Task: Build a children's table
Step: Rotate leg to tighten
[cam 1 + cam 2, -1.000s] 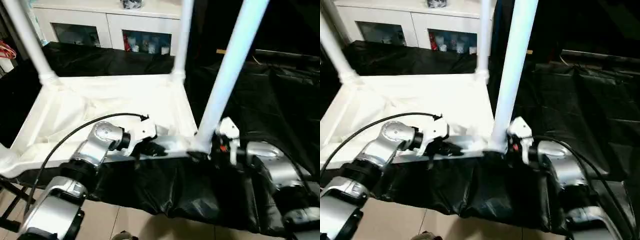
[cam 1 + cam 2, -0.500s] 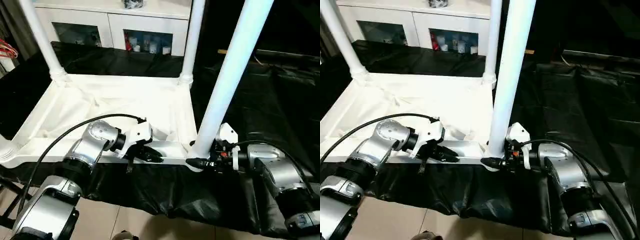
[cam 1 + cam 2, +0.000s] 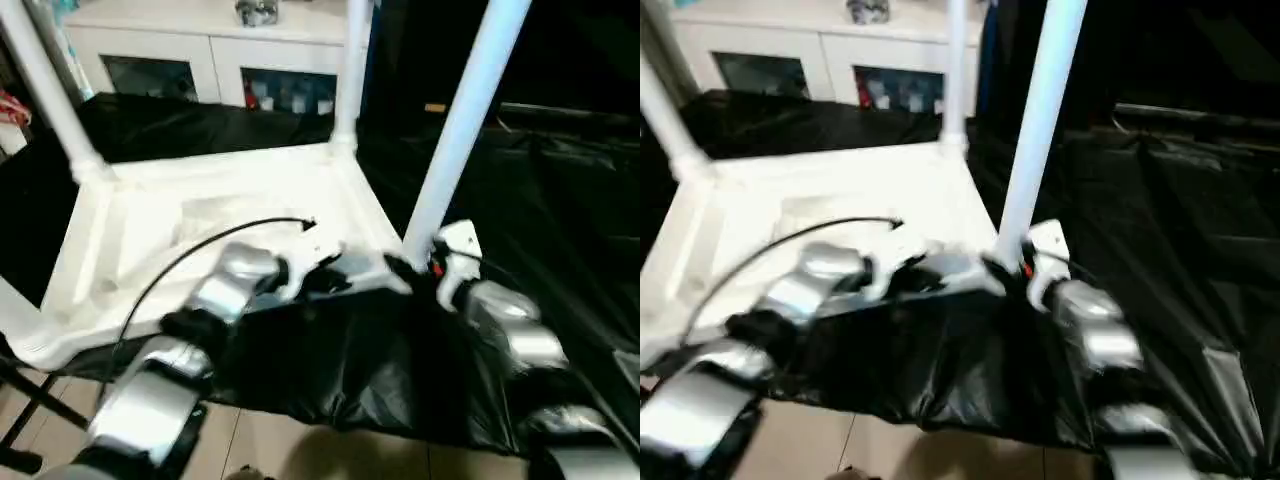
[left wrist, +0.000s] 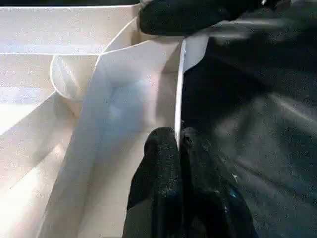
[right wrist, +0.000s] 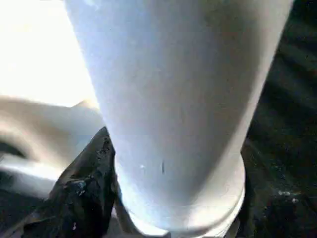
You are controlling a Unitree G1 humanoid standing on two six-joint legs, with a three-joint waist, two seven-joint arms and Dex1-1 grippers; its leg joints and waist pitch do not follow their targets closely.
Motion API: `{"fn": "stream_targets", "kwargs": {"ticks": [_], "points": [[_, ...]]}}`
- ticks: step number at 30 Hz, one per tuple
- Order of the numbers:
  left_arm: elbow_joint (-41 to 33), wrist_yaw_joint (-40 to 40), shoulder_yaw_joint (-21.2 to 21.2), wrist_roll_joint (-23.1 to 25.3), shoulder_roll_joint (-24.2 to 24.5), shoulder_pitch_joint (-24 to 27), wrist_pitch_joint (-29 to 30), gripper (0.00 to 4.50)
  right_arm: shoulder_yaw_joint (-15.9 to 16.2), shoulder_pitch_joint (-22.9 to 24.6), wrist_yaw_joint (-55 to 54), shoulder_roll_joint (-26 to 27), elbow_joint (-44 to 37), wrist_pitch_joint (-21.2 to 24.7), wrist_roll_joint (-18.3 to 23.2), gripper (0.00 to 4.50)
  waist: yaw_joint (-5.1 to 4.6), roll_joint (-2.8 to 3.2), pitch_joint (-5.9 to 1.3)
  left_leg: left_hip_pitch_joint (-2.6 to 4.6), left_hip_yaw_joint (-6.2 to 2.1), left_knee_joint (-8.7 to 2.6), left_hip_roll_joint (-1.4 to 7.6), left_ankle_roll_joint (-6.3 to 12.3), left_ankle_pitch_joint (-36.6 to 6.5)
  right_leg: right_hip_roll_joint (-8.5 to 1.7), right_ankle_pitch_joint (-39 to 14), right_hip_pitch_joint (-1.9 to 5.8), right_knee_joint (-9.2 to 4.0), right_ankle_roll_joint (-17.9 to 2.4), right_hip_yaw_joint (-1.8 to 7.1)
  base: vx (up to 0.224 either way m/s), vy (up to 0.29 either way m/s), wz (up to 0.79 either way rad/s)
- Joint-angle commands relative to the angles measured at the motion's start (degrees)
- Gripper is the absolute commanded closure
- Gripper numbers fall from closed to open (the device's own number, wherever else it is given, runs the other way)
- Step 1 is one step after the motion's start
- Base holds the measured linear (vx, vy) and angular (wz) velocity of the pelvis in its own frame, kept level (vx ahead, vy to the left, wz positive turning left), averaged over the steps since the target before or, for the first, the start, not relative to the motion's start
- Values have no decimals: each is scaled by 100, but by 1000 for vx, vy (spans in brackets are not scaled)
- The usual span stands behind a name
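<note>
The children's table (image 3: 200,215) lies upside down on black cloth, its white legs pointing up. My left gripper (image 3: 335,280) is shut on the thin near rim of the top, and the left wrist view shows its fingers (image 4: 161,163) pinching that edge. My right gripper (image 3: 410,268) is at the base of the near right leg (image 3: 455,130). In the right wrist view that leg (image 5: 173,99) stands between the jaws, with a black finger (image 5: 84,188) on each side of its base. Two more legs rise at the back right (image 3: 350,70) and the back left (image 3: 45,90).
A white cabinet (image 3: 200,50) with glass doors stands behind the table. Black cloth (image 3: 330,370) covers the work surface and hangs over its near edge. Light floor tiles (image 3: 270,440) show below. A black stand leg (image 3: 25,400) is at the lower left.
The table has shifted and turned, while the cabinet and floor stay nearly in place. My right fingers have come closer round the leg's base. The left gripper keeps its hold on the rim.
</note>
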Motion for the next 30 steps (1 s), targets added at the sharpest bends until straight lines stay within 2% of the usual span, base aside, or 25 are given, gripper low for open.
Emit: {"fn": "stream_targets", "kwargs": {"ticks": [1,2,3,4,7,8,13,16,18,20,22,23,24,26,27,28,30], "points": [[70,664,-16,-25,-520,-171,13,450,526,-41,70,729,152,42,-24,171,-45,8,-285,102,-227,-523,365,-226,-1899,-442,-1797,108,-554,-1178,297,0,0,0],[123,628,-11,-16,-590,-186,-27,450,497,-89,79,829,191,-26,-22,171,-35,26,-298,87,-219,-510,356,-160,-1791,-441,-1615,134,-541,-1197,297,0,0,0],[158,609,-8,-8,-616,-198,-44,450,490,-112,83,863,221,-67,-32,171,-34,15,-307,70,-209,-501,356,-83,-1675,-432,-1388,145,-525,-1231,295,0,0,0],[169,581,-13,-2,-626,-199,-75,450,498,-122,88,872,230,-92,-53,116,-35,17,-314,65,-208,-501,357,-50,-1629,-426,-1284,154,-510,-1250,294,0,0,0],[153,425,-44,-6,-593,-178,-130,450,528,-109,261,811,172,-95,-28,81,-30,29,-343,51,-191,-475,357,121,-1335,-417,-752,180,-453,-1376,286,0,0,0],[134,311,-59,-19,-551,-158,-150,450,530,-92,414,753,108,-74,26,65,-23,50,-343,50,-187,-470,358,181,-1280,-420,-670,184,-451,-1415,283,0,0,0],[14,-328,-85,-95,-250,-15,-365,450,716,91,1315,161,-215,-138,-40,44,-17,49,-348,24,-182,-452,364,287,-1203,-422,-626,209,-442,-1463,272,0,0,0],[-169,-940,-114,-196,-25,131,-500,450,792,230,2058,-244,-417,-92,55,44,11,62,-362,12,-170,-435,386,422,-994,-408,-241,227,-395,-1555,252,0,0,0],[-306,-1297,-168,-223,154,219,-539,450,861,316,2552,-518,-543,-35,113,44,28,63,-367,-9,-157,-404,390,574,-888,-413,-1,242,-366,-1649,243,0,0,0],[-318,-1382,-161,-232,241,250,-677,450,915,360,2864,-678,-611,7,144,44,28,66,-360,2,-153,-407,398,589,-960,-417,-132,224,-383,-1684,236,0,0,0],[-338,-1497,-145,-257,311,270,-704,450,956,400,3110,-796,-679,28,130,44,45,71,-345,26,-152,-421,407,503,-1139,-425,-492,205,-423,-1670,240,0,0,0],[-413,-1813,-156,-317,432,313,-720,450,1035,442,3458,-952,-761,50,117,44,53,69,-329,30,-153,-440,415,432,-1259,-420,-699,196,-438,-1639,248,0,0,0],[-467,-1969,-168,-345,500,335,-721,450,1084,457,3619,-1031,-796,47,111,44,65,61,-332,20,-168,-454,416,393,-1304,-418,-810,218,-437,-1592,245,0,0,0],[-508,-2078,-174,-366,547,351,-720,450,1114,471,3742,-1088,-832,53,109,44,46,75,-323,23,-174,-471,428,340,-1359,-426,-862,201,-442,-1583,253,0,0,0],[-554,-2199,-182,-383,612,365,-681,450,1158,482,3879,-1157,-874,59,103,67,41,70,-329,29,-170,-465,424,314,-1357,-422,-829,195,-434,-1599,256,0,0,0],[-615,-2347,-197,-393,692,395,-679,450,1214,503,4047,-1238,-949,113,122,74,40,43,-326,26,-169,-468,424,317,-1350,-424,-825,199,-436,-1603,256,0,0,0],[-656,-2441,-207,-397,744,416,-677,450,1250,518,4157,-1290,-1002,155,137,77,43,56,-335,17,-167,-454,422,376,-1204,-427,-661,207,-414,-1629,259,0,0,0]]}}
